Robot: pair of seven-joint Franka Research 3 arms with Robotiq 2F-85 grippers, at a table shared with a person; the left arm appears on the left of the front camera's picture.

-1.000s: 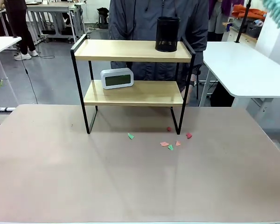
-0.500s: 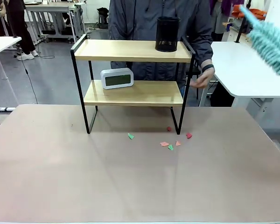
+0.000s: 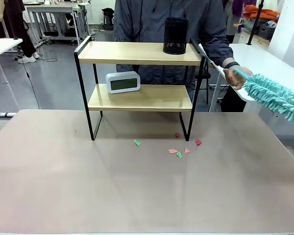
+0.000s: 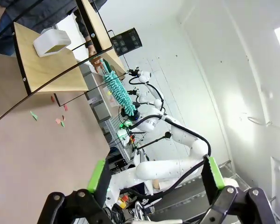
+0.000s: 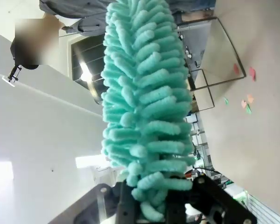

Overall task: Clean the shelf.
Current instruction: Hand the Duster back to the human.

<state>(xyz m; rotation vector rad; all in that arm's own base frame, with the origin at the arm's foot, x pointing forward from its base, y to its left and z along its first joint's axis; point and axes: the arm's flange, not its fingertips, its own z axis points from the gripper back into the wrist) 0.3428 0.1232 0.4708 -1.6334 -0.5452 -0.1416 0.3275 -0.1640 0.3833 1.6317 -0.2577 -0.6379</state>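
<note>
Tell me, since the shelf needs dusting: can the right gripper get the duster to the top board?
Probably yes. The gripper holds the duster right of the shelf, with open space between.

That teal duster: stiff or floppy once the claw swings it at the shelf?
Probably soft: the duster is covered in fuzzy chenille loops that should flatten on contact. It likely weighs little, since the right gripper holds it out by one end. Its head looks slightly bowed, so expect some flex.

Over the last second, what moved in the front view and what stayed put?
The teal duster swung down from the upper right corner toward the table, and the person's hand rose to take its handle tip. The shelf, clock, black cup and paper scraps stayed put.
</note>
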